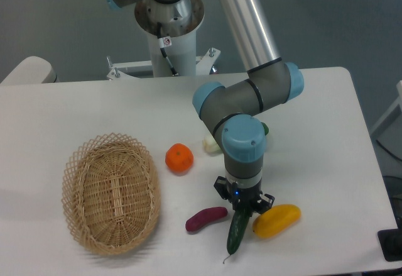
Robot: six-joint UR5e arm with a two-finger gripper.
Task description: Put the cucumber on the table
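The slim dark green cucumber (237,232) hangs near the front of the white table (81,106), stem tail pointing down and left toward the front edge. My gripper (242,210) points straight down and is shut on the cucumber's upper end. Its lower end is at or just above the tabletop; I cannot tell if it touches. The fingertips are mostly hidden by the wrist and the cucumber.
A purple sweet potato (206,219) lies just left of the cucumber and a yellow vegetable (277,220) just right. An orange (179,158) sits further back. A wicker basket (111,191) stands at left. Bok choy (211,144) is partly hidden behind the arm.
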